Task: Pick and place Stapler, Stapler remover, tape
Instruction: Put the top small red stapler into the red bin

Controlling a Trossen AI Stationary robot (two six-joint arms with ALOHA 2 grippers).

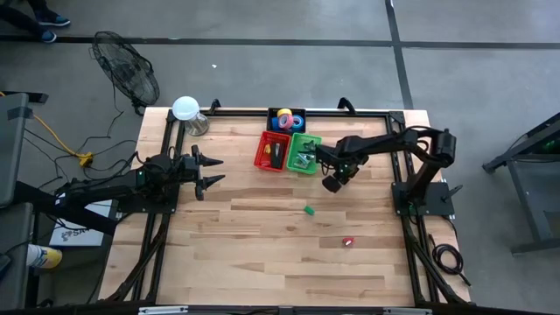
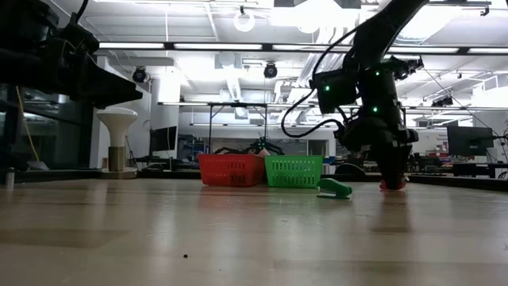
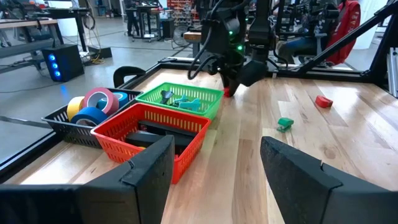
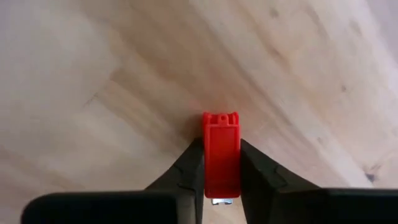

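the right gripper (image 4: 221,163) is seen pinched on a small red stapler, which is clamped upright between its two dark fingers (image 4: 186,168) just above the wooden table (image 1: 262,254). in the high view this gripper (image 1: 332,184) is held just beside the green basket (image 1: 305,152), on the side away from the red basket (image 1: 273,150). a green stapler is found on the bare wood near the gripper, towards the table's front, and another red piece (image 1: 347,241) is seen farther off in the same direction. green stapler removers (image 3: 186,102) are held in the green basket. another stapler (image 3: 161,134) is laid dark and long inside the red basket, beyond the green one from the gripper. the tape rolls (image 1: 286,119), pink, blue and yellow, are kept in a black bin (image 1: 300,114) just behind both baskets. the left gripper (image 1: 210,171) is parked well apart on the far side of the baskets, its fingers (image 3: 146,168) spread wide with nothing between them. a white lamp (image 1: 187,109) is stood at the table's back corner behind that arm.
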